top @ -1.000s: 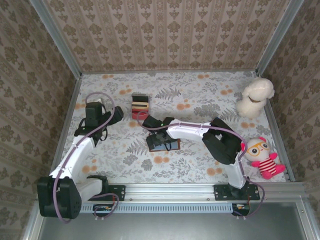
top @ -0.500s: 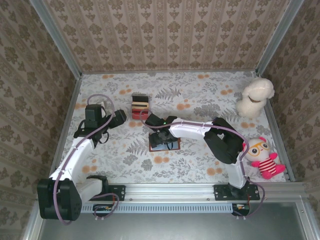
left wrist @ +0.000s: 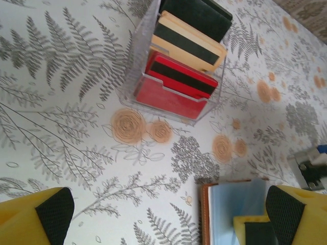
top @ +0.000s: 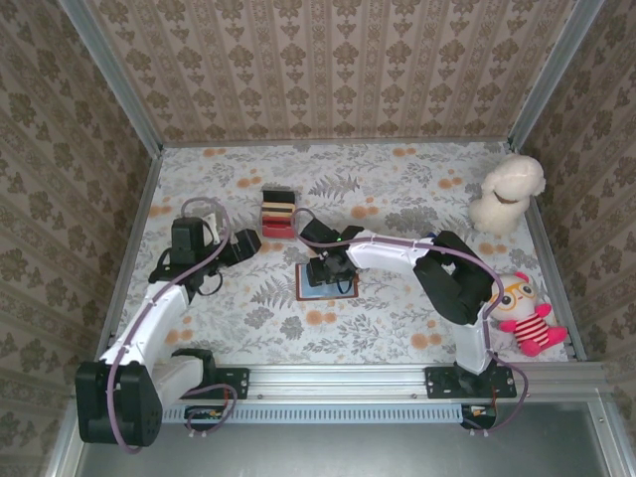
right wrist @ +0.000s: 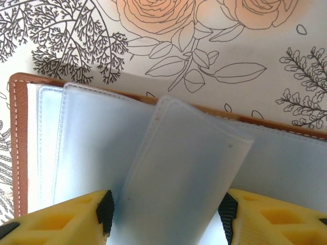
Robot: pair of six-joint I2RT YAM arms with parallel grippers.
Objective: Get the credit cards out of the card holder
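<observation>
My right gripper [right wrist: 164,212] straddles a sleeve [right wrist: 189,168] of the card holder [right wrist: 18,153] — soft, slippery plastic, best pinched at its free edge — though I can't tell if it's clamped (left gripper [left wrist: 168,214] gapes, empty).

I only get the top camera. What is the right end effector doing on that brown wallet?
Observer: On the right wrist camera the card holder lies open, and one grey-blue sleeve stands up inside the right end effector. I can't tell whether it is pinched.
Operator: And the stripy red box?
Observer: On the left wrist camera its walls are clear, with flat red and cream pieces, black-striped, stacked inside.
</observation>
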